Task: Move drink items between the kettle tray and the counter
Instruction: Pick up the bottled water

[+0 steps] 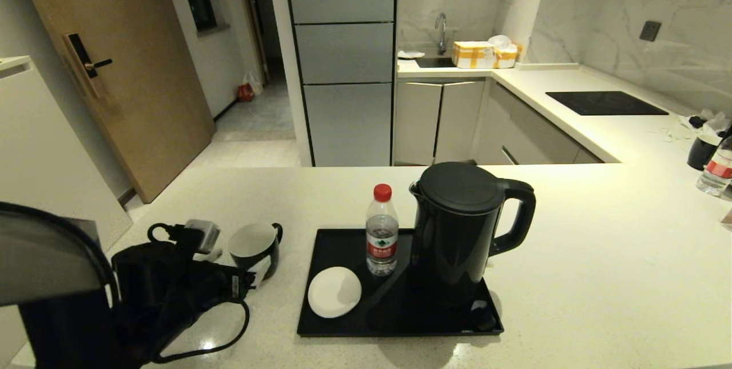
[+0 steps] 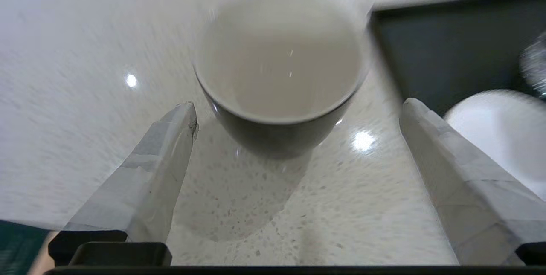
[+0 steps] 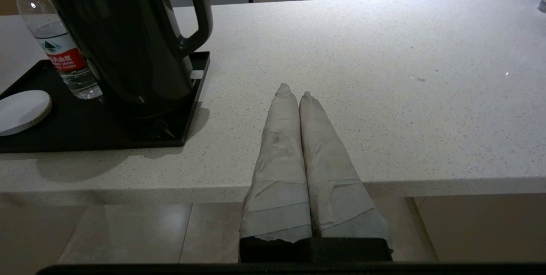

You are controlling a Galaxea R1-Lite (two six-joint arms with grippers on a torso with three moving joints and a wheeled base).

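Observation:
The white-lined black mug (image 1: pixel 254 243) stands upright on the cream counter (image 1: pixel 600 254), just left of the black kettle tray (image 1: pixel 400 326). My left gripper (image 1: pixel 235 265) is open, its taped fingers (image 2: pixel 170 147) spread on either side of the near part of the mug (image 2: pixel 277 66) without touching it. On the tray stand the red-capped bottle (image 1: pixel 382 231), the white saucer (image 1: pixel 334 292) and the tall black kettle (image 1: pixel 457 226). My right gripper (image 3: pixel 292 91) is shut and empty, low over the counter's front edge to the right of the tray (image 3: pixel 85 130).
At the far right of the counter stand a second black mug (image 1: pixel 702 151) and another bottle (image 1: pixel 717 171). A black hob panel (image 1: pixel 606 103) lies on the back worktop, with yellow boxes (image 1: pixel 474 54) by the sink.

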